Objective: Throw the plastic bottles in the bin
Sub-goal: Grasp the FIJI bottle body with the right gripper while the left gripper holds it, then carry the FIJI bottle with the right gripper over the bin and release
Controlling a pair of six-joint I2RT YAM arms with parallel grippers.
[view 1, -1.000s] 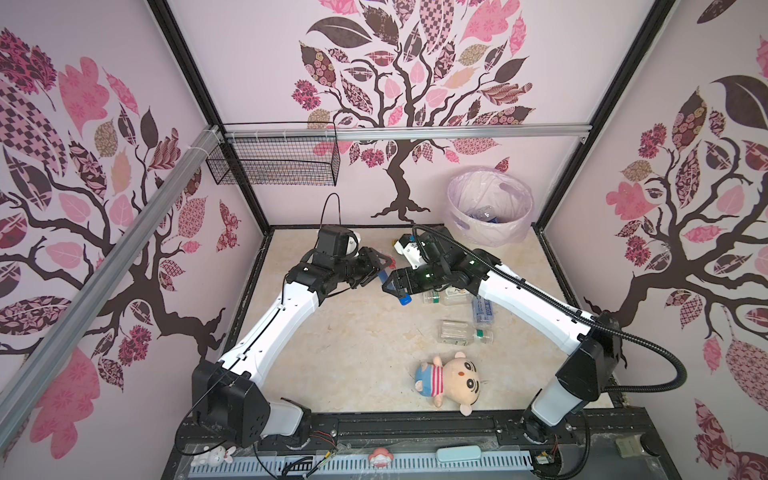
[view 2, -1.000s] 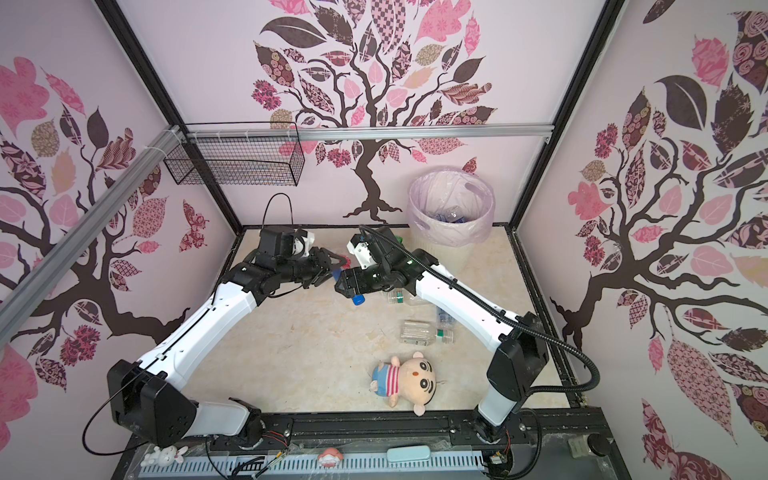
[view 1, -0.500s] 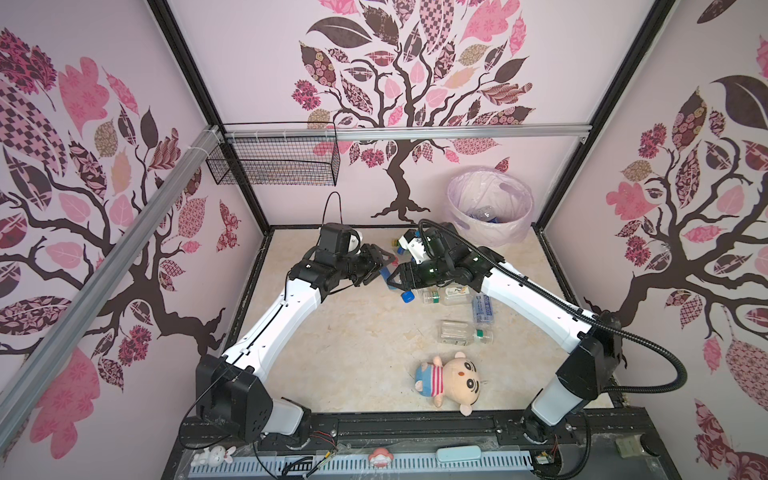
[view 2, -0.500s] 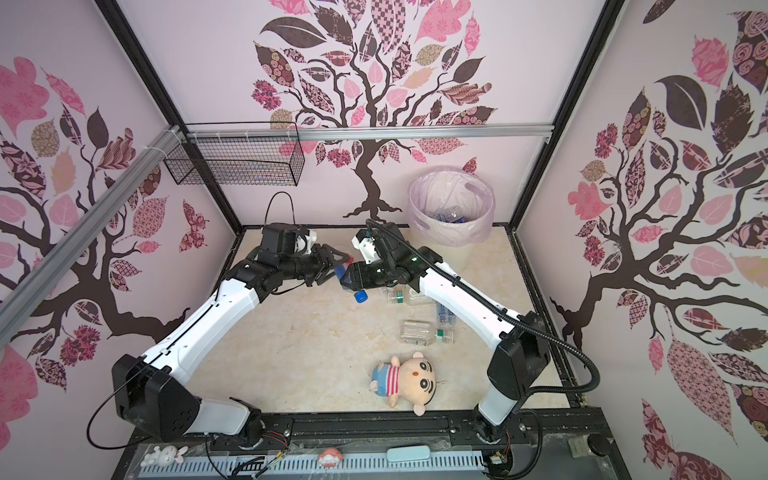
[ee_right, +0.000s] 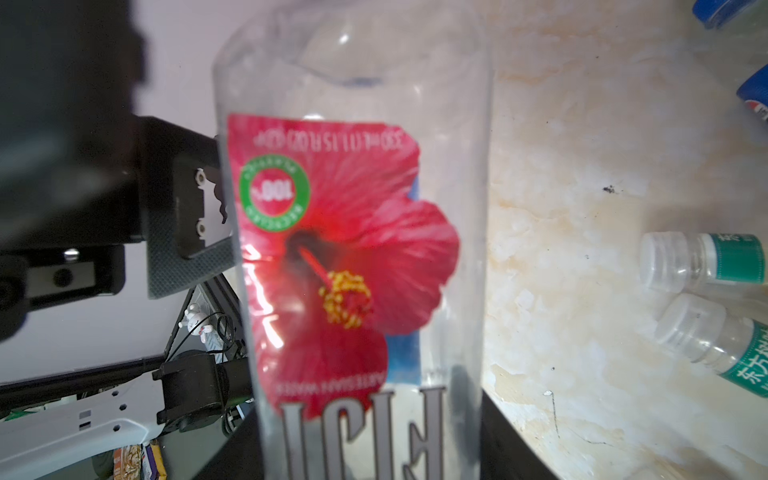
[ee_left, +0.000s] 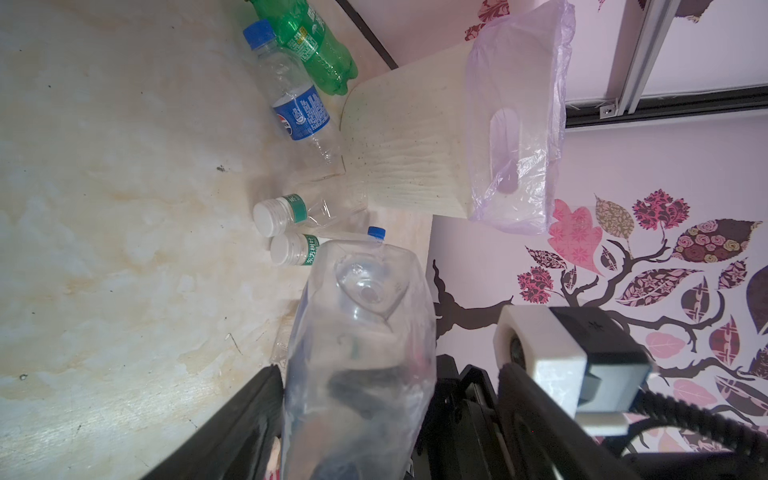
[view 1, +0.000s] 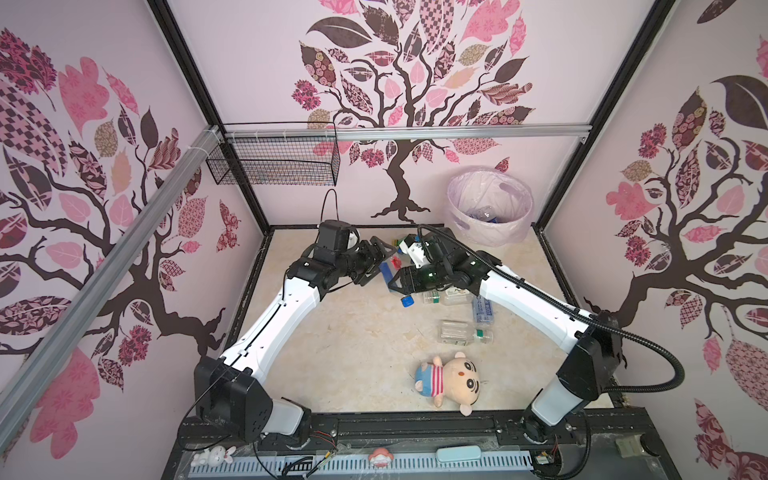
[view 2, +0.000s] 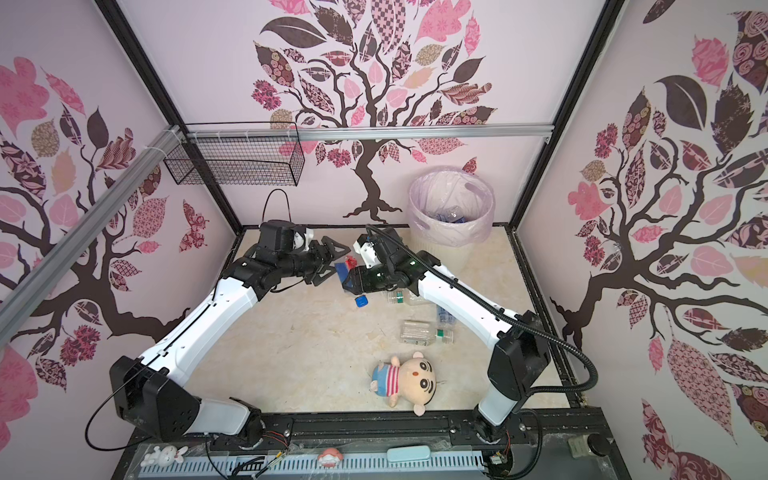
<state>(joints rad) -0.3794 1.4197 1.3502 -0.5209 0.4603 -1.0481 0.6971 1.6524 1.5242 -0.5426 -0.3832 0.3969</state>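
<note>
In both top views, two white-and-black arms meet near the back of a beige marbled table (view 1: 332,365), inside a booth papered with pink tree patterns. Between them a clear bottle (view 1: 387,270) with a blue and red label hangs above the table. The left hand (view 1: 384,264) has its fingers spread wide, one on either side of the bottle. The right hand (view 2: 347,286) is closed on the bottle from the opposite side. The bin (view 2: 449,253), lined with a pale pink bag (view 1: 490,176), stands in the back right corner near the right arm, and binned bottles (view 1: 484,214) show inside it. Loose bottles (view 1: 461,334) lie on the table beside and under the right arm. A plush doll (view 1: 451,380) lies nearer the front.

Left wrist view: the bottle (ee_left: 357,353) fills much of the frame, with one black finger (ee_left: 249,415) of the left hand just beside it. Beyond, a green bottle (ee_left: 320,45), a blue-labelled bottle (ee_left: 301,112) and two white-capped bottles (ee_left: 274,214) lie on the table close to the bin's ribbed wall (ee_left: 407,137).

Right wrist view: the bottle (ee_right: 357,249) is very close, showing a red hibiscus label. The right hand's black fingers (ee_right: 507,449) clamp its near end. A grey pad (ee_right: 187,249) of the left hand sits at the bottle's edge. The blur makes it unclear whether the pad touches.
</note>
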